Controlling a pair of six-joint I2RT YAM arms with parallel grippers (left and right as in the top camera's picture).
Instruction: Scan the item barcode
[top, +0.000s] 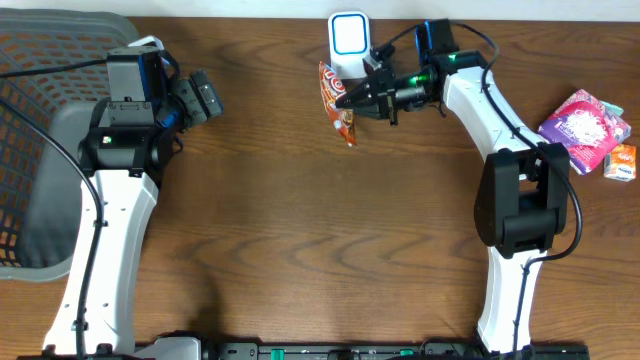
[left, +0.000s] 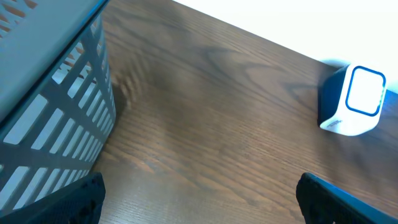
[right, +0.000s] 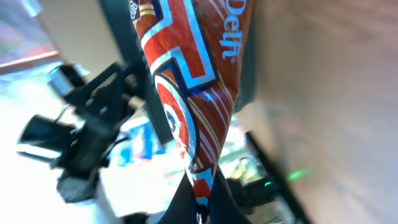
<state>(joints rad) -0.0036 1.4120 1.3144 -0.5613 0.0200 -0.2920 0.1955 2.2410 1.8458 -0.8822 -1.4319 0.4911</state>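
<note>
A red and orange snack packet hangs in the air just in front of the white and blue barcode scanner at the back of the table. My right gripper is shut on the packet's edge; in the right wrist view the packet fills the middle, pinched at its lower end between the dark fingertips. My left gripper stands open over bare wood beside the basket, nothing between its fingers. From the left wrist the scanner shows at the far right.
A grey mesh basket fills the left side of the table, its wall close to the left gripper. A pink bag and a small orange pack lie at the right edge.
</note>
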